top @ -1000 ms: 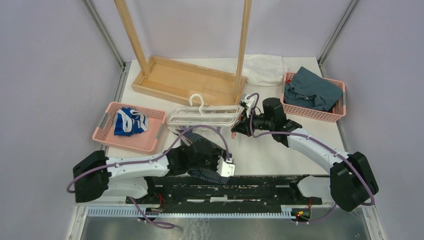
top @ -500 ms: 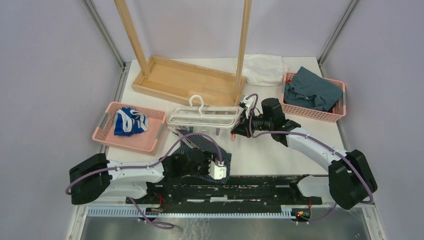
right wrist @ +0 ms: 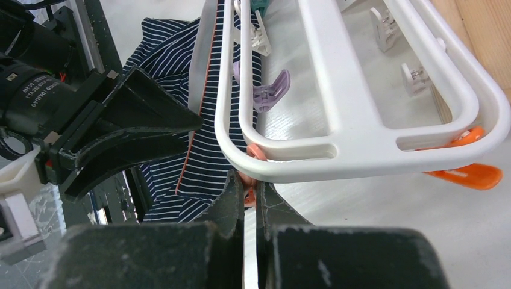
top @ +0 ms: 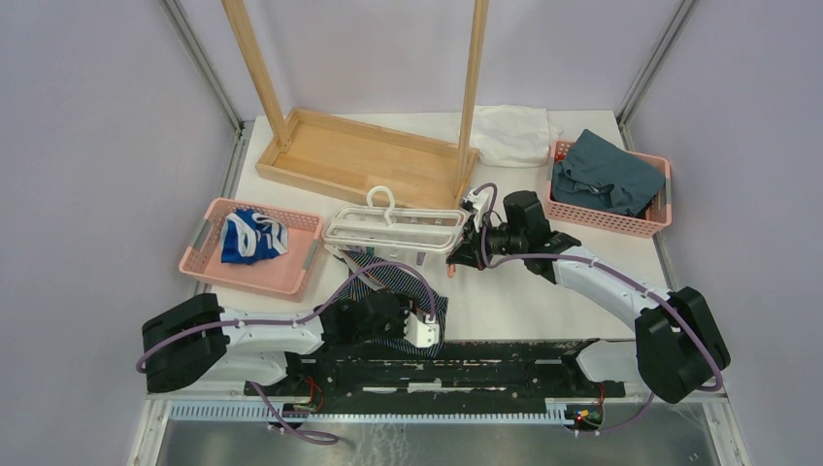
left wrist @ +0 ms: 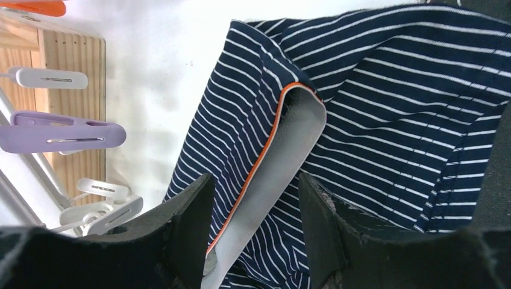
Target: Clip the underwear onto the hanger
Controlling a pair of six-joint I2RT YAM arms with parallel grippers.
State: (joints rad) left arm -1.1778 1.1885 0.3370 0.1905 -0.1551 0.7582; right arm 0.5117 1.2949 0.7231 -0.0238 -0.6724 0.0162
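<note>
The underwear [top: 386, 280], dark navy with light pinstripes, lies crumpled on the table in front of the hanger [top: 393, 228]. Its grey waistband [left wrist: 283, 162] with orange trim folds upward. My left gripper [left wrist: 254, 180] is open. Its jaws straddle the waistband with a gap on each side. The left gripper [top: 388, 316] sits over the underwear's near part. My right gripper [right wrist: 250, 180] is shut on an orange clip [right wrist: 248, 194] under the hanger's white frame [right wrist: 361, 144]. The right gripper [top: 464, 254] is at the hanger's right end. The underwear [right wrist: 163, 54] lies under the frame.
A purple clip [left wrist: 60, 135] and white clips [left wrist: 99, 208] dangle from the hanger. A pink basket [top: 199, 254] at left holds a blue-and-white garment [top: 250, 236]. A pink basket [top: 648, 225] at right holds teal cloth [top: 602, 175]. Behind stand the wooden rack [top: 359, 155] and a white cloth [top: 514, 134].
The left gripper's jaws have widened and the arm has come down toward the table. The underwear now lies flatter on the table. The right gripper and hanger barely moved.
</note>
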